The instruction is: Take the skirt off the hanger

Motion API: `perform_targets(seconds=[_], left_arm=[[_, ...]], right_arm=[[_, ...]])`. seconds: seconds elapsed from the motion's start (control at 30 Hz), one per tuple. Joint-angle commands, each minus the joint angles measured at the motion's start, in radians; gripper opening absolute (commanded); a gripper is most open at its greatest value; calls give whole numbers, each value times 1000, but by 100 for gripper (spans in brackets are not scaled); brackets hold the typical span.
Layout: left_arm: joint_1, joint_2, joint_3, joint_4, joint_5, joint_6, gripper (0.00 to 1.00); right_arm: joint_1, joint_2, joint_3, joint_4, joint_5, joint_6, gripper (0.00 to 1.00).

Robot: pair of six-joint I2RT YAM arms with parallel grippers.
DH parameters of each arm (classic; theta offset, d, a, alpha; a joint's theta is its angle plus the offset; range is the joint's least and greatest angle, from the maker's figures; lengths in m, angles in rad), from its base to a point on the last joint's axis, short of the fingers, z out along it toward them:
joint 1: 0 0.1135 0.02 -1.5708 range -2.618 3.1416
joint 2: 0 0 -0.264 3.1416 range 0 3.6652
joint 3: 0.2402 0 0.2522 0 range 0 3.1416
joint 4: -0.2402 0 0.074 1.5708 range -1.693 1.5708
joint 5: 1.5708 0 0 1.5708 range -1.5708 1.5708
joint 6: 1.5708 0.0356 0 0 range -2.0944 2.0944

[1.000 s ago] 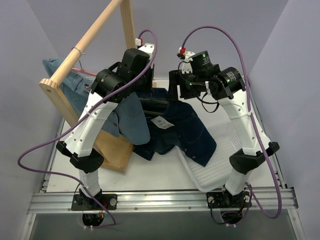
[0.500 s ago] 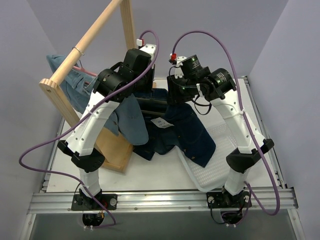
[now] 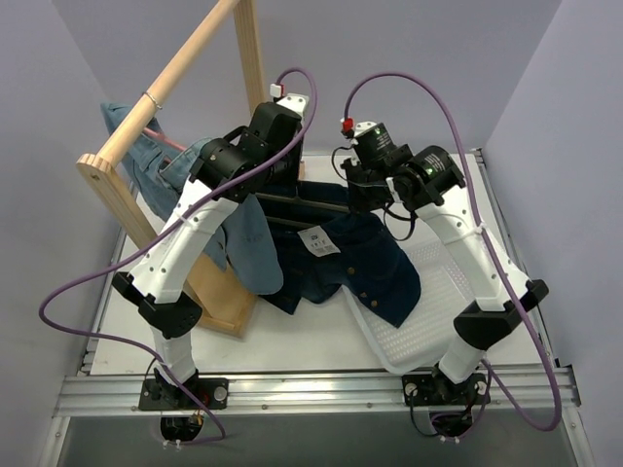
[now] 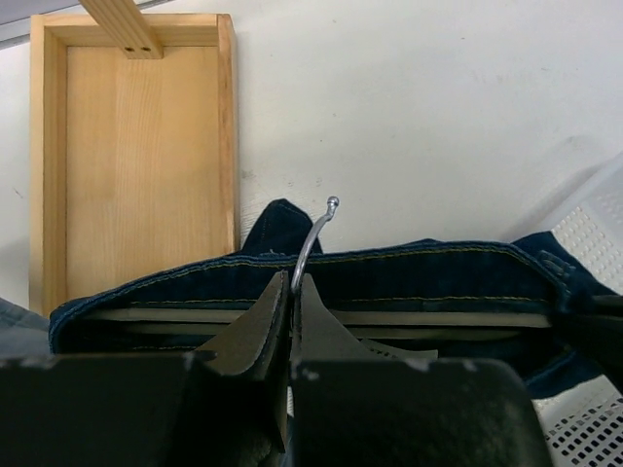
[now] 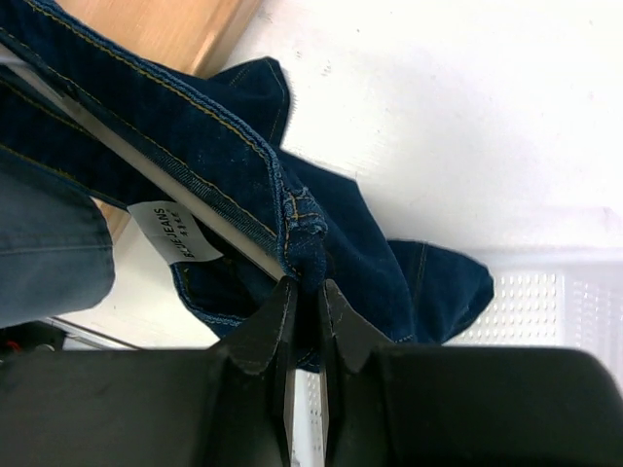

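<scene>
A dark blue denim skirt (image 3: pixel 365 265) hangs by its waistband from a hanger whose bar (image 4: pixel 438 318) runs through the waistband. The skirt's lower part lies on the table. My left gripper (image 4: pixel 292 290) is shut on the hanger's metal hook (image 4: pixel 313 233), holding it above the table. In the right wrist view my right gripper (image 5: pixel 307 292) is shut on the bunched end of the skirt's (image 5: pixel 380 268) waistband, right beside the end of the hanger bar (image 5: pixel 195 209). A white label (image 5: pixel 175 233) hangs inside the waistband.
A wooden rack stands at the left with a sloping rail (image 3: pixel 165 83) and a box base (image 4: pixel 136 165). Lighter blue denim garments (image 3: pixel 248 243) hang from it. A white perforated basket (image 3: pixel 433 311) lies at the right, partly under the skirt's hem.
My right gripper has shut on the end of the skirt's waistband. Both arms have shifted slightly, and the hanger with the skirt has moved with them.
</scene>
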Motion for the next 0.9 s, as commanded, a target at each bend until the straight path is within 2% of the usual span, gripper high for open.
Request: perform_targets(seconds=[0.0,0.23,0.5,0.87], left_arm=[[8,-80,8,51,-131,20,2],[9,-121,-30,85,-147,34,2],[12,-120,-24,86,-163,43,2],[17,-95,60,74,-147,29,2]], right_arm=[[-40,-146,-85,-89,127,33,0],[-190,-242,-225,-72,79,31,0],[-231,-297,-248,-90,91,30,0],[-251,-381,-301,-89,59,92,0]])
